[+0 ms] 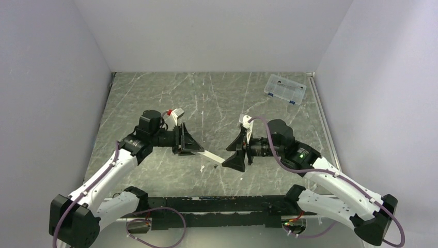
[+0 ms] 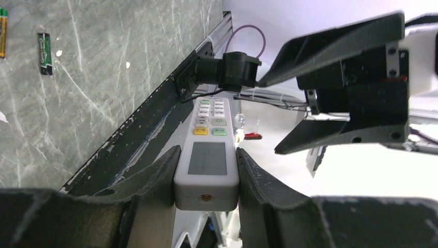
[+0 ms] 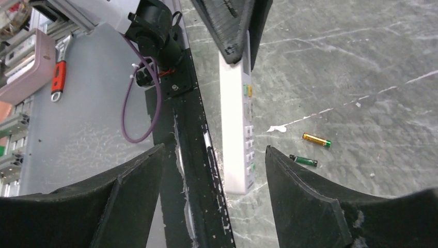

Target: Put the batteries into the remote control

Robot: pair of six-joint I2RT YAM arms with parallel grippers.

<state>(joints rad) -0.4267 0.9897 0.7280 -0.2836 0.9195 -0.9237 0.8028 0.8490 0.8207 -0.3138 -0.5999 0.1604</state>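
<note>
The left arm point(image 1: 103, 178) and right arm point(image 1: 335, 188) share white shell links, black joint housings and black bases, with a purple cable point(image 3: 124, 108) looping along each. Their fingers point(image 3: 310, 201) are matte black wedges with grainy faces; a green light point(image 1: 300, 153) glows on the right arm.

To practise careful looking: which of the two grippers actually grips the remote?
The left gripper, shut on the remote's screen end; the right gripper is open, its fingers clear of it.

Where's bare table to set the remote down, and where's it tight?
Bare: the back strip along the rear wall, left of the clear box. Crowded: centre front, where left gripper and right gripper meet at the remote control, gold battery and green battery beside it.
</note>
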